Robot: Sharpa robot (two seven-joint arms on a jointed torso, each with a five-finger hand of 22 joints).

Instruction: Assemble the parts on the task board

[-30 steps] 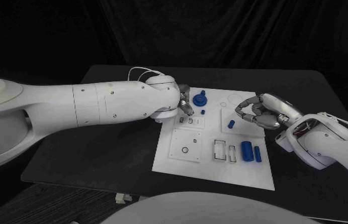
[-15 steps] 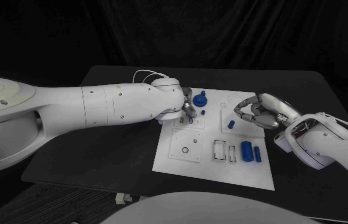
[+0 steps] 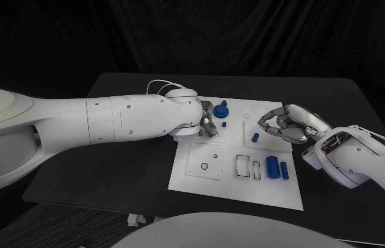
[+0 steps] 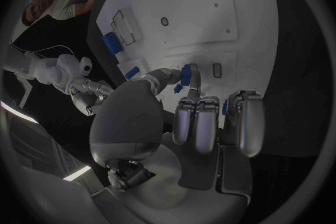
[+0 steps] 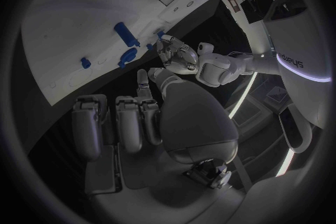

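**A:** where's everything sitting right now?

**B:** left hand (image 3: 205,117) is over the task board (image 3: 232,189) at its far left corner, fingers curled, pinching what looks like a small blue part (image 4: 185,73), hard to be sure. Right hand (image 3: 285,124) hovers at the board's right edge, fingers curled in, holding nothing. Two blue cylinders (image 3: 277,166) lie near the right edge, a blue knob (image 3: 221,110) by the far edge.

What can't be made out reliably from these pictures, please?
- Left hand, head view: the arm covers it; whether it holds a part is unclear.
- Right hand, head view: fingers curled; contents too small to tell.
- Small blue part, left wrist view: partly behind fingers; touching or not is unclear.
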